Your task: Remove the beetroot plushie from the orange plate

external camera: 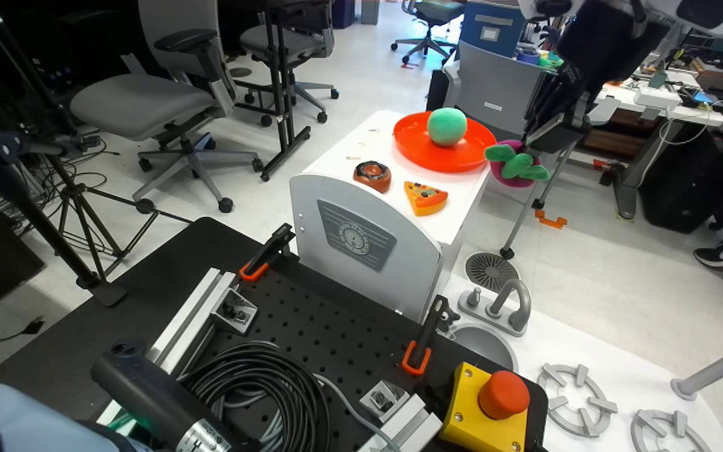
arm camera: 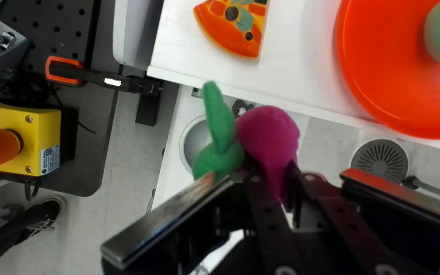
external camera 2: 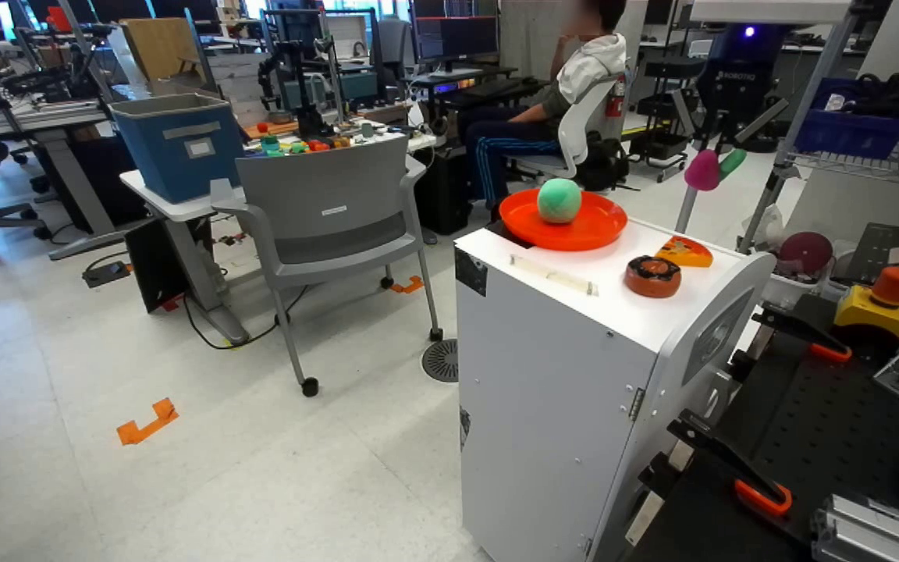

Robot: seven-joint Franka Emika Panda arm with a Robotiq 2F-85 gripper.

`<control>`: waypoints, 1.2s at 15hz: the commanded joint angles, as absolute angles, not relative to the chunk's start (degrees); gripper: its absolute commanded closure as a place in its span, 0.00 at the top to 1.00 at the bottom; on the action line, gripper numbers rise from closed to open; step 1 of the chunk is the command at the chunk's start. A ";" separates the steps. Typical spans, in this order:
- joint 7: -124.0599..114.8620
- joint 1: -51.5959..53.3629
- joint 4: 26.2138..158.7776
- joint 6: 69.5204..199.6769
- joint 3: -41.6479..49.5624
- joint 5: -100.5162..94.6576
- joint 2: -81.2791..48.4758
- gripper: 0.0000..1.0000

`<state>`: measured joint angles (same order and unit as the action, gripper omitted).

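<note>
So the gripper point(arm camera: 275, 179) is hanging on to the beetroot plushie point(arm camera: 269, 131) here, and its fingers point(arm camera: 262, 206) are squeezing the narrow magenta end from both sides. The plushie is dangling in the air, off the orange plate point(external camera: 421, 157), and in both exterior views it's showing up past the edge of the white surface point(external camera 2: 613, 304). Honestly, the wrist view is giving the best look: the green leaves point(arm camera: 220, 118) are poking out toward the left of that view and partly covering the little grey sink point(arm camera: 195, 141) down below. Meanwhile the plate is holding a round green ball point(external camera: 447, 127). On the same surface, a pizza slice toy point(external camera: 425, 198) and a round brown toy point(external camera: 372, 177) with dark markings are lying near each other, between the plate and the curved grey panel point(external camera: 356, 238). Over on the black perforated board point(external camera: 311, 307), a coil of cable point(external camera: 261, 389) is lying in a heap and a yellow box point(external camera: 474, 427) with a red button is sitting at the corner. In an exterior view, someone in a light hooded top point(external camera 2: 586, 70) is sitting in a white chair point(external camera 2: 577, 140) in the background, and their face is coming out blurred. A blue bin point(external camera 2: 184, 148) is standing near a grey chair point(external camera 2: 325, 199) in there too.
</note>
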<state>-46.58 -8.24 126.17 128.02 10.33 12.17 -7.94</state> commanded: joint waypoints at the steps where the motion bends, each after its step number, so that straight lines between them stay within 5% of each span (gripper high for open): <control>1: -61.29 -5.89 127.41 132.70 10.83 6.05 -7.41 0.03; 8: -79.81 -4.72 128.63 131.84 10.79 -6.36 -6.77 0.03; 9: -79.84 -4.87 128.94 131.91 10.65 -6.62 -6.66 0.38; 11: -78.93 -5.03 129.29 131.86 10.39 -6.61 -6.59 0.44; 18: -77.76 -5.11 129.61 131.84 10.14 -5.89 -6.44 0.95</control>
<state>-77.72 -5.12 128.55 131.57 10.29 -5.21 -7.96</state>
